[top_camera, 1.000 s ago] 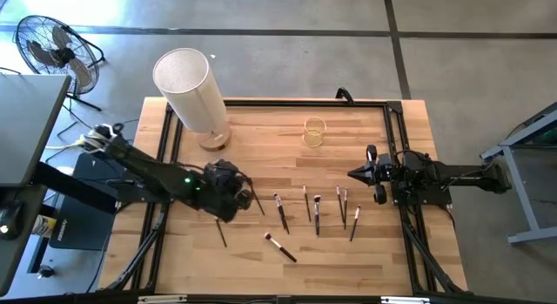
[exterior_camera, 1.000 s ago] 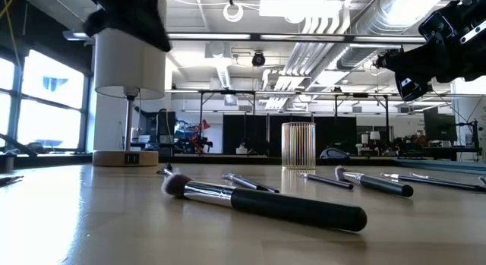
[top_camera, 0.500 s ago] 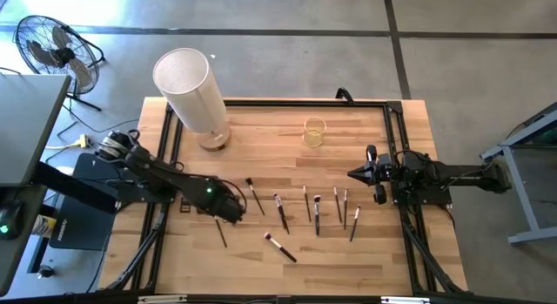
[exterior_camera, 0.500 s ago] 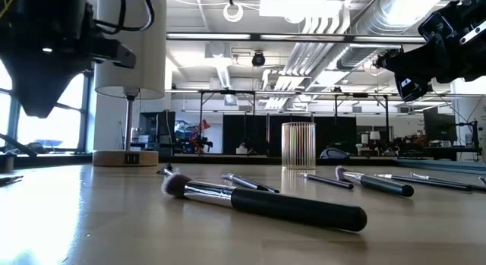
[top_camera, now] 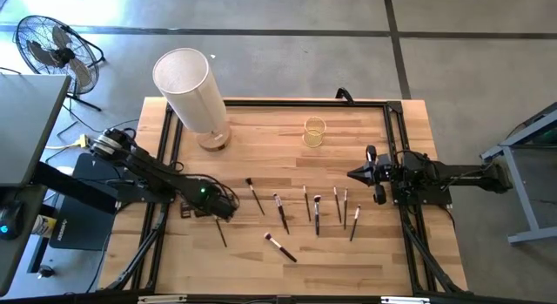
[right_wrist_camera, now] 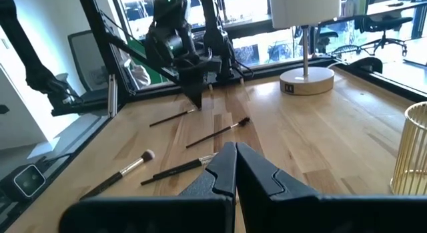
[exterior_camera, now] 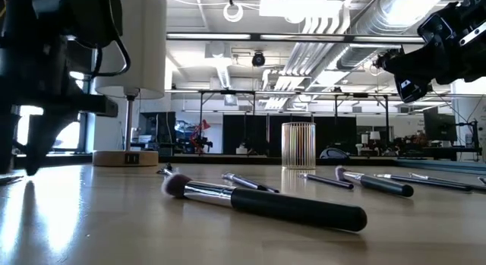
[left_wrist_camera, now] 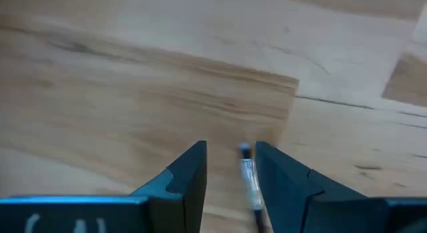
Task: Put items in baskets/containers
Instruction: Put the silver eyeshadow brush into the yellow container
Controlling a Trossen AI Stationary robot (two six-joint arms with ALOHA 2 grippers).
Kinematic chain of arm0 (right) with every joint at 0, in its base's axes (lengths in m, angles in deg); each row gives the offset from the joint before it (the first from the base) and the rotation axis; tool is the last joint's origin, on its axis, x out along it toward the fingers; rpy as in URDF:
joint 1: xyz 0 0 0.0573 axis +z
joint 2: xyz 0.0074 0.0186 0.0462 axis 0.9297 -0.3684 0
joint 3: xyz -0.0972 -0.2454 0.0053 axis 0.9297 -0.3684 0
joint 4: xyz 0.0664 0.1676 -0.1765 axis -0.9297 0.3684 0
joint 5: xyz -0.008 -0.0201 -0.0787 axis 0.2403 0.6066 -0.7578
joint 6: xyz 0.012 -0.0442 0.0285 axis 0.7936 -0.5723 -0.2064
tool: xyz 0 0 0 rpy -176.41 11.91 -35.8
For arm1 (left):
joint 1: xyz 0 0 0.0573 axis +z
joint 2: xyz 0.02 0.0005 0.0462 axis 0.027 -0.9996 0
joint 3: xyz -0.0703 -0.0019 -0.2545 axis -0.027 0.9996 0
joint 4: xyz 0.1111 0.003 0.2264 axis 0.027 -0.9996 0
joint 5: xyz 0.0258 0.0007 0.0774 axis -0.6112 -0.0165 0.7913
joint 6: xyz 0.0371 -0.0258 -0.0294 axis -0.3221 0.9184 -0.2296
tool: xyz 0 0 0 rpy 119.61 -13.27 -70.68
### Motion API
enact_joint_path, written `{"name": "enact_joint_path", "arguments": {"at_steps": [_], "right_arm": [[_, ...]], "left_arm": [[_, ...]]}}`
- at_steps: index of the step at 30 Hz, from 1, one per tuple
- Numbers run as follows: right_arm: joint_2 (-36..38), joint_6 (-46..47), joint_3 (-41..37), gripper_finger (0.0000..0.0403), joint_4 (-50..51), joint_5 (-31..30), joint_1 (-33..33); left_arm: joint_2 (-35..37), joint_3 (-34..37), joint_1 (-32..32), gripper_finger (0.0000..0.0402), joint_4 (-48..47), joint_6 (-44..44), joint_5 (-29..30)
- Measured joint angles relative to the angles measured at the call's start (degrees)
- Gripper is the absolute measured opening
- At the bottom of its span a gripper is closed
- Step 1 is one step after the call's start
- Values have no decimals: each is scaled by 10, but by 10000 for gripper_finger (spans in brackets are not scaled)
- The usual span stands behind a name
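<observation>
Overhead, the left gripper [top_camera: 224, 208] had dropped at lower left of the table [top_camera: 261, 130] onto the leftmost brush [top_camera: 221, 232], its fingers [left_wrist_camera: 190, 176] newly spread and straddling the handle, not yet clamped. A pickup looked imminent. The right gripper [top_camera: 355, 174] waited at centre right, pinched shut, empty. The other brushes [top_camera: 317, 212] lay mid-table; the glass cup [top_camera: 314, 132] stood empty, upper centre.

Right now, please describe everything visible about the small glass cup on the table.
The glass cup is small, transparent and yellowish, with fine vertical ribs. It stands upright and empty on the wooden table, toward the far side, apart from the brushes lying nearer the front. Nothing touches it; both grippers are away from it.
</observation>
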Motion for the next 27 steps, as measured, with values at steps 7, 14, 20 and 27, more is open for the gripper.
{"name": "enact_joint_path", "arguments": {"at_steps": [7,14,20,27], "right_arm": [[-7,0,0,0,0,0,0],[-11,0,0,1,-1,0,0],[-12,0,0,1,-1,0,0],[-12,0,0,0,-1,0,0]], "left_arm": [[3,20,8,127,19,4,4],[2,21,7,125,15,3,29],[1,21,8,79,13,1,40],[1,22,8,6,15,0,52]]}}
